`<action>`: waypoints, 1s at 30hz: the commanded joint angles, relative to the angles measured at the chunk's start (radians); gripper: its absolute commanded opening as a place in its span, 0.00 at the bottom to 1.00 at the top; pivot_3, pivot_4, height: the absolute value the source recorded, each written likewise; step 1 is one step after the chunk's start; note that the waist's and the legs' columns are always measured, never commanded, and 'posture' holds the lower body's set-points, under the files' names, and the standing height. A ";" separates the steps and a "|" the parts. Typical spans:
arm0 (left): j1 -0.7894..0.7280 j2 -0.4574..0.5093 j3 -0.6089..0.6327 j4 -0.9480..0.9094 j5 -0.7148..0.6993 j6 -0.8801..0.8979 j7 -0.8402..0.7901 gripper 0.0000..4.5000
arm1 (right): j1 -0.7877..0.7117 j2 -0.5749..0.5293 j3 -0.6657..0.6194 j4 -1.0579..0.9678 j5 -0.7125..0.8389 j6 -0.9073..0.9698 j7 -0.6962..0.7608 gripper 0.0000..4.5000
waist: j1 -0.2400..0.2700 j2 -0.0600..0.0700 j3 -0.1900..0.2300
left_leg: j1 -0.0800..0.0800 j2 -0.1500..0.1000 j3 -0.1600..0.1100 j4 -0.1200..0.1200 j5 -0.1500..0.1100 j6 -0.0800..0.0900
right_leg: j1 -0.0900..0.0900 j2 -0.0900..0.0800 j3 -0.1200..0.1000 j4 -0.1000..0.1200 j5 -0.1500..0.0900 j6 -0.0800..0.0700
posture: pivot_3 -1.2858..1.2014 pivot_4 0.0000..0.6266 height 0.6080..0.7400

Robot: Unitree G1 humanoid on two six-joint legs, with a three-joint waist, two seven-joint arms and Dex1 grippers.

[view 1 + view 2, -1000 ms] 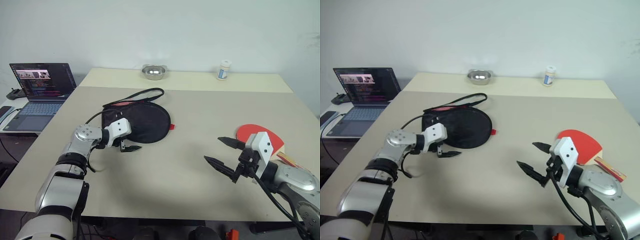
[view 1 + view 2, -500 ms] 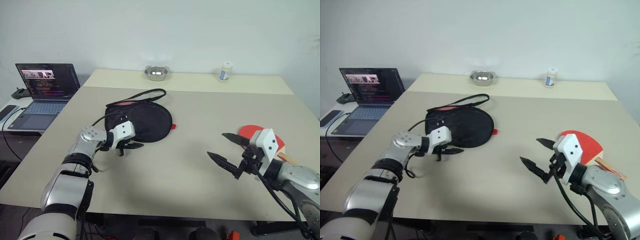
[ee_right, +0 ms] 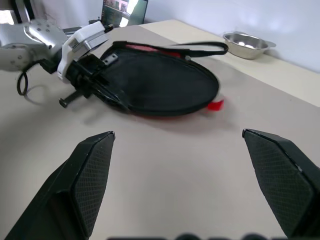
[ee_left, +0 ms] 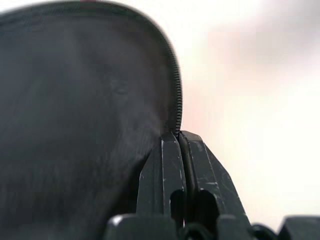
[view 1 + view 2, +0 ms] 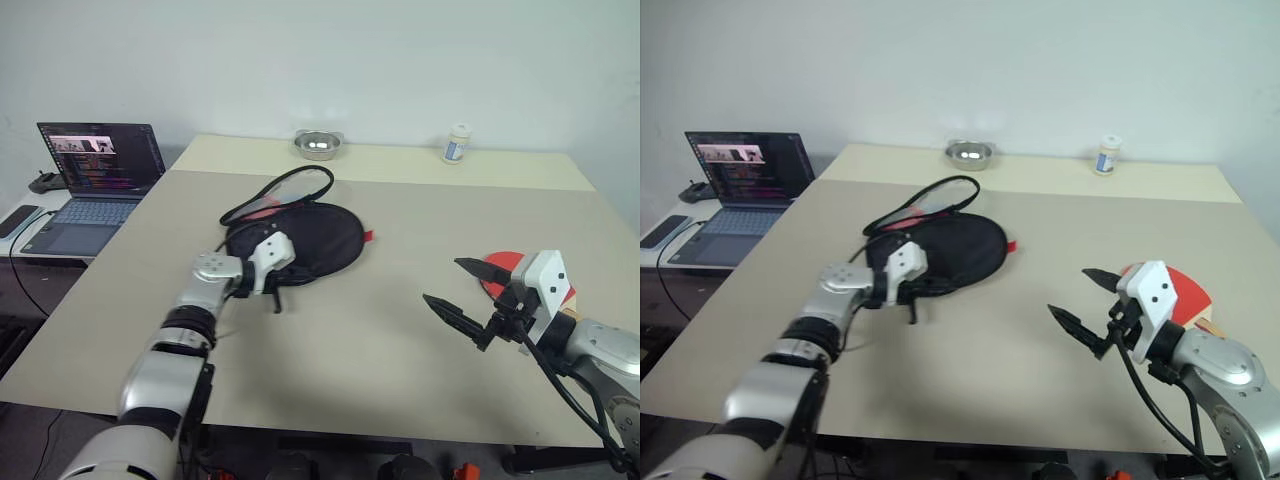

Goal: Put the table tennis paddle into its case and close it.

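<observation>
Lying mid-frame on the counter (image 5: 400, 390), one case (image 5: 305, 238) has the left pincer (image 5: 277, 290) clamped on its edge. One paddle (image 5: 500, 272) lies right, behind the right pincer (image 5: 462, 288), fingers apart. Bowl (image 5: 318, 145), bottle (image 5: 456, 143) and laptop (image 5: 90, 175) stand beyond.

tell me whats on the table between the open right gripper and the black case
Nothing: bare tabletop separates the right gripper from the case in the left eye view. The right wrist view shows the same bare stretch before the case.
</observation>
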 commanded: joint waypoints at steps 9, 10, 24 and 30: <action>0.101 -0.151 -0.024 -0.338 -0.083 0.287 0.128 0.05 | 0.010 -0.045 -0.062 -0.014 0.015 0.000 0.011 1.00 | -0.009 0.000 0.000 | 0.001 0.001 -0.001 -0.001 0.000 0.000 | 0.000 0.001 0.000 0.002 0.000 0.000 | 0.52 0.24 1.00; 0.098 -0.156 -0.025 -0.334 -0.081 0.291 0.141 0.10 | 0.011 -0.044 -0.061 -0.015 0.015 0.000 0.009 1.00 | -0.009 0.000 0.000 | 0.001 0.001 -0.001 -0.001 0.000 0.000 | 0.000 0.001 0.000 0.002 0.000 0.000 | 0.52 0.24 1.00; 0.099 -0.064 0.015 -0.510 -0.192 0.360 0.056 0.99 | -0.046 0.031 -0.048 -0.016 0.159 0.184 -0.144 1.00 | -0.013 0.000 0.000 | 0.001 0.001 -0.001 -0.001 0.000 -0.001 | 0.000 0.001 0.001 0.002 0.000 -0.001 | 0.52 0.24 1.00; 0.056 0.142 0.041 -0.410 -0.178 0.277 -0.038 0.99 | -0.115 0.129 0.061 0.020 0.163 0.307 -0.293 1.00 | -0.015 0.001 0.000 | 0.003 0.002 -0.002 -0.003 0.002 -0.003 | 0.000 0.002 0.000 0.003 -0.002 -0.003 | 0.52 0.24 1.00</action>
